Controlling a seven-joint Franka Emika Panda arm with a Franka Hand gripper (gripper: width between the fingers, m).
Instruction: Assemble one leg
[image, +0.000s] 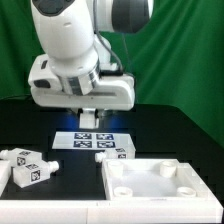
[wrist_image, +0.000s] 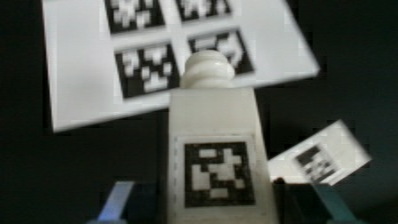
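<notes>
The arm stands over the marker board (image: 68, 139) with the gripper (image: 90, 119) pointing down, well above the board as far as I can see. The wrist view tells more: the leg (wrist_image: 215, 140) lies between the fingers (wrist_image: 121, 203), which sit close against its two sides, so the gripper (wrist_image: 201, 203) looks closed on it and nearly as narrow as the block itself. The leg's round peg end points toward the back of the bench, not down. In the exterior view the leg is mostly hidden by the hand.

Other legs (image: 27, 168) lie loose on the bench (image: 70, 198) at the exterior view's left, and one more (image: 115, 152) sits by the board's near edge (probably the tagged piece beside the held leg in the wrist view). The panel (image: 160, 186) waits at the exterior view's right, its corner sockets bare.

I judge this as the carry step: leg picked, not yet seated. The next move calls for swinging it over to a corner socket, turning the peg straight down, and lowering squarely so it enters rather than catching on the rim.
</notes>
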